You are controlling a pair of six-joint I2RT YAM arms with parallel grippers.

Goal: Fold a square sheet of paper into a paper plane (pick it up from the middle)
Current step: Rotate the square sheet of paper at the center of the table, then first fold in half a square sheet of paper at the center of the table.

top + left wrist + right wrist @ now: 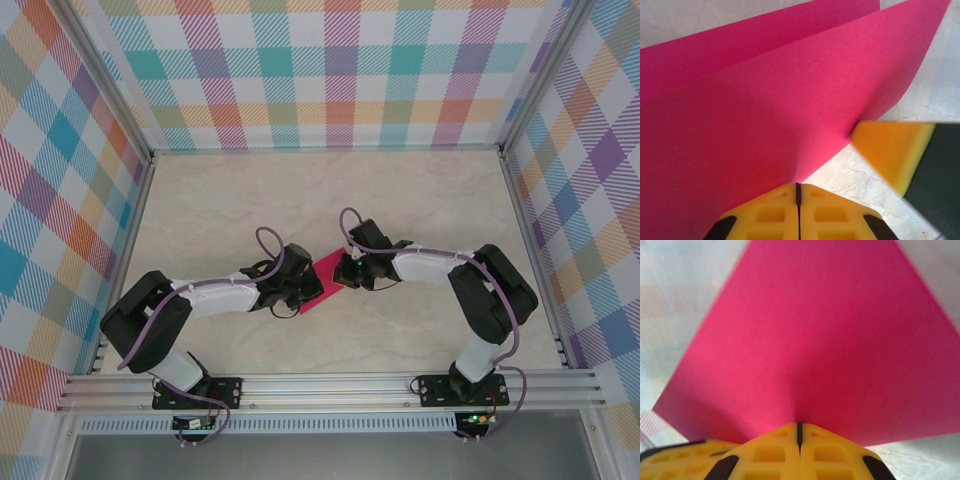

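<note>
Left gripper (798, 192) clamps the magenta paper sheet (765, 125), jaws fully together! Right gripper (799, 432) pinches it too, nose to nose with the left over the marble table (250, 200).

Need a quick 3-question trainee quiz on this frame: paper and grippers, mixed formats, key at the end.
1. True or false: the left gripper stands open, clear of the sheet of paper.
2. In the top view, where is the sheet of paper? A: between the tips of the two grippers. B: flat at the far edge of the table. C: beside the left arm's base.
3. Fill in: the right gripper is shut on the ____.

Key
1. False: its jaws are shut, with the paper's edge pinched between them.
2. A.
3. sheet of paper.
</note>
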